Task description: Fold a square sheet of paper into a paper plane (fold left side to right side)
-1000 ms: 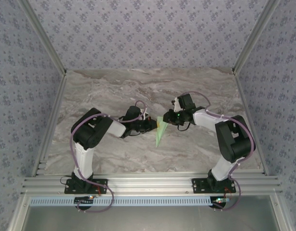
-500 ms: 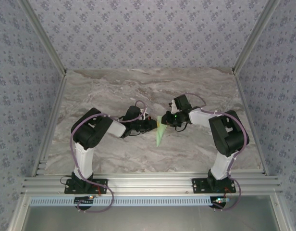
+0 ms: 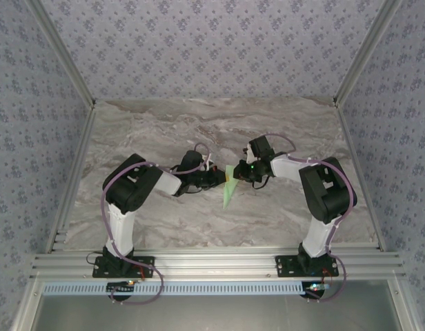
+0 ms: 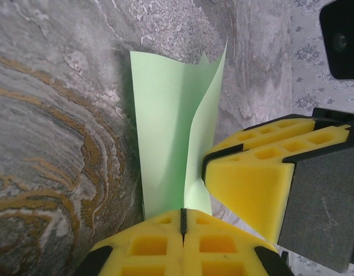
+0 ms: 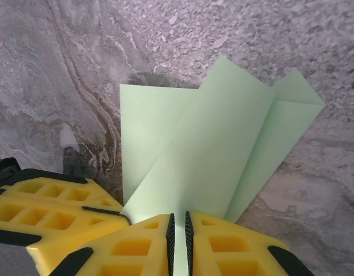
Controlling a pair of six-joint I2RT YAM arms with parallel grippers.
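Top view: green paper (image 3: 228,189) sat mid-table (image 3: 164,131), between the 2 arms.
Left wrist: left gripper (image 4: 183,217) clamped fully closed on the paper's near edge, 1 flap curling up.
Right wrist: right gripper (image 5: 178,224) pinched the folded paper, jaws nearly together.

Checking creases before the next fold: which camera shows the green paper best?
Right wrist: the folded green paper faces that camera, with its layers, creases and corners clear. Left wrist sees it at a steep angle, one layer curling up. Top external shows a small green sliver.
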